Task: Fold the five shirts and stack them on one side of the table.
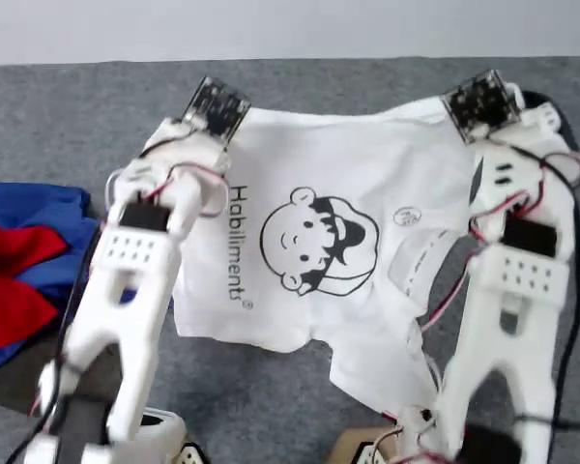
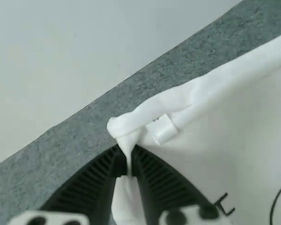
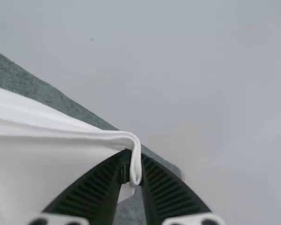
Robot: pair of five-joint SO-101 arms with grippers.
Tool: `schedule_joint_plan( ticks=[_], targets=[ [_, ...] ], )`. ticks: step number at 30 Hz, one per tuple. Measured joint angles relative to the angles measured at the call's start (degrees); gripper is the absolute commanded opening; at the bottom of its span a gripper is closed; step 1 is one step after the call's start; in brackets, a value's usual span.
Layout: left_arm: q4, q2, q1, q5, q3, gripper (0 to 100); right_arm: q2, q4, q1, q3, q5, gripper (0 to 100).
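A white shirt (image 1: 319, 242) with a cartoon face printed on it is held up by its two far corners over the centre of the grey table (image 1: 367, 82). Its near edge is rumpled and bunched toward 5 o'clock.

At the shirt's 11 o'clock corner, the left gripper (image 1: 216, 104) has its black ribbed fingers (image 2: 100, 173) clamped on a thin pinch of the rolled edge. Only a narrow strip of cloth sits between them. At 1 o'clock, the right gripper (image 1: 480, 100) holds the opposite corner. Its fingers (image 3: 98, 183) are closed on a fold of cloth that drapes over their tips. Both white arms reach in from 6 o'clock along the shirt's sides.

At 9 o'clock, near the table edge, a blue shirt (image 1: 39, 217) and a red shirt (image 1: 10, 290) lie in a loose, unfolded heap.

The left hold looks shallow, so a firm pull could let that corner slip free. If the two arms travel unevenly, the fold would likely land crooked. The rumpled near edge could be trapped underneath as a crease.
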Motion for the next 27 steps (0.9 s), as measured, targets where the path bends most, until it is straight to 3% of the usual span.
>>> schedule_joint_plan(
  ticks=[8, 13, 20, 27],
  targets=[
    [0.18, 19.52, 0.09, 0.09, -16.62, 1, 23.30, -0.70, -1.14, -23.82, 0.53, 1.0],
    [1.32, 27.87, -0.35, 0.00, -24.70, 1, 36.75, -0.70, -3.52, -37.36, 4.84, 1.0],
    [4.22, 39.82, -2.64, -0.18, -36.92, 1, 48.26, -0.70, -5.80, -46.59, 6.86, 1.0],
    [12.57, 51.96, -2.73, -0.18, -55.47, 1, 52.84, -0.70, -6.07, -52.04, 6.86, 1.0]
  ],
)
